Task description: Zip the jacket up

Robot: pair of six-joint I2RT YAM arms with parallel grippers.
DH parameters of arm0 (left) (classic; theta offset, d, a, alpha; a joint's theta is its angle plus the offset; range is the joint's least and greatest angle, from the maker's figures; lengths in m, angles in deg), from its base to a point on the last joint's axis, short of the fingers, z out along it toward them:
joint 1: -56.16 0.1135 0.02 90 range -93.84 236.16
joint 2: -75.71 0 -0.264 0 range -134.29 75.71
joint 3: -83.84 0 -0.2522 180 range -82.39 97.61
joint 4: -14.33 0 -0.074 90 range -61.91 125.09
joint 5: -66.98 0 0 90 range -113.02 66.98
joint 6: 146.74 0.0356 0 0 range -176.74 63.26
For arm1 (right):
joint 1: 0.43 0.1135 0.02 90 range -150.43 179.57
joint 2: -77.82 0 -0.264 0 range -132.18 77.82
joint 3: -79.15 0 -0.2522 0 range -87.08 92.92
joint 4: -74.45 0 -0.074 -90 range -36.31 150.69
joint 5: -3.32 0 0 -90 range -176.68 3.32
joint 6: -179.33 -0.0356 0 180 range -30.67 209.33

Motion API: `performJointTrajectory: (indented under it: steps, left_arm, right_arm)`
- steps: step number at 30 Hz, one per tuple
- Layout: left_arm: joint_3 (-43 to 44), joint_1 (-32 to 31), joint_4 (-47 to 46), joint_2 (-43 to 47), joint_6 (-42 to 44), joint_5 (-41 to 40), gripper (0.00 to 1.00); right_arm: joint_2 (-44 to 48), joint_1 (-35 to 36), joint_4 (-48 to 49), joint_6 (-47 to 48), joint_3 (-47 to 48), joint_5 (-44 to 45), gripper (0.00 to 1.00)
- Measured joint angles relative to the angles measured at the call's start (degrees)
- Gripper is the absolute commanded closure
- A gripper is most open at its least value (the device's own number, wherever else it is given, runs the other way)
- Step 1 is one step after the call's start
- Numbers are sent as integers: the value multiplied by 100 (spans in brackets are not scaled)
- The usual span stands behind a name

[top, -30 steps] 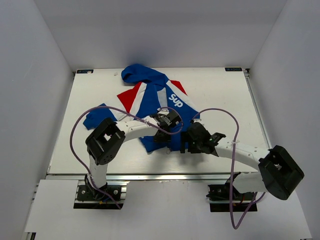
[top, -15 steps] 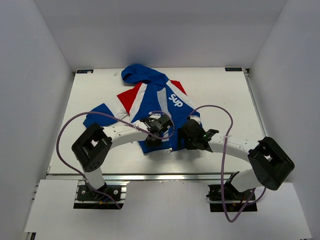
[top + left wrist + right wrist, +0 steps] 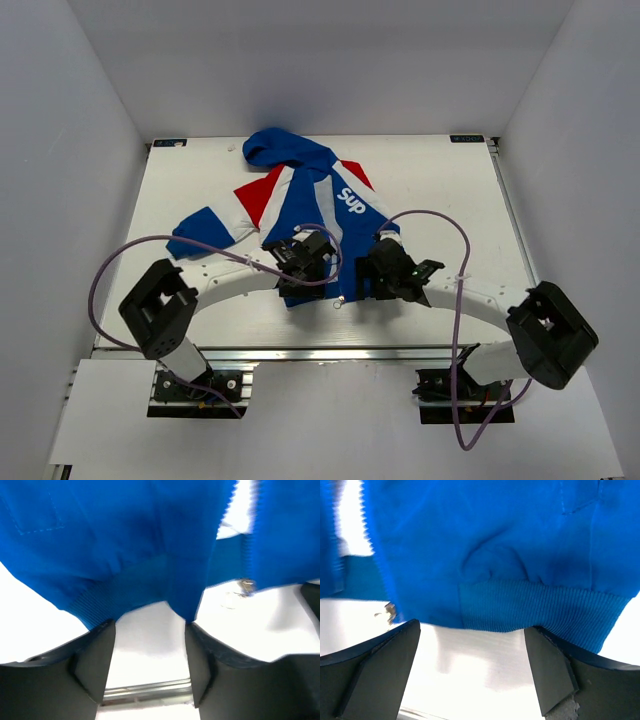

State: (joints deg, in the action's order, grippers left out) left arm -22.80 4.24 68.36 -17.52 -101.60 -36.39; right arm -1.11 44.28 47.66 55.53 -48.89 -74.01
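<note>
The jacket [image 3: 300, 190] lies flat on the white table [image 3: 450, 200], hood toward the back, front open along the zipper. Its ribbed blue hem [image 3: 125, 592] fills the left wrist view just beyond my left gripper [image 3: 149, 626], which is open with only bare table between its fingers. My right gripper [image 3: 472, 630] is wide open at the other half of the hem [image 3: 540, 605], also with nothing in it. The metal zipper pull [image 3: 245, 585] lies on the table between the two front edges, to the left in the right wrist view [image 3: 390, 611]. From above, both grippers [image 3: 298, 278] [image 3: 372, 282] hover over the hem.
The left sleeve [image 3: 205, 228] spreads toward the table's left side. Purple cables [image 3: 440, 225] loop over the table from both arms. A metal rail [image 3: 300, 352] runs along the near table edge. Grey walls enclose the back and sides.
The left arm has swung out to the left, uncovering the left sleeve, and its gripper has slid left along the hem with its jaws wider. The right gripper shifted slightly toward the jacket.
</note>
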Motion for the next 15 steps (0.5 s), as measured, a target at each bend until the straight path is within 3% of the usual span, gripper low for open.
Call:
performJointTrajectory:
  steps: [6, 15]
  left_arm:
    - [-13, 0, -264, 756, 326, 236, 2]
    - [-345, 0, -424, 1338, 485, 37, 2]
  right_arm:
    - [616, 22, -52, 190, -22, -177, 11]
    - [426, 448, -376, 223, 385, 59, 11]
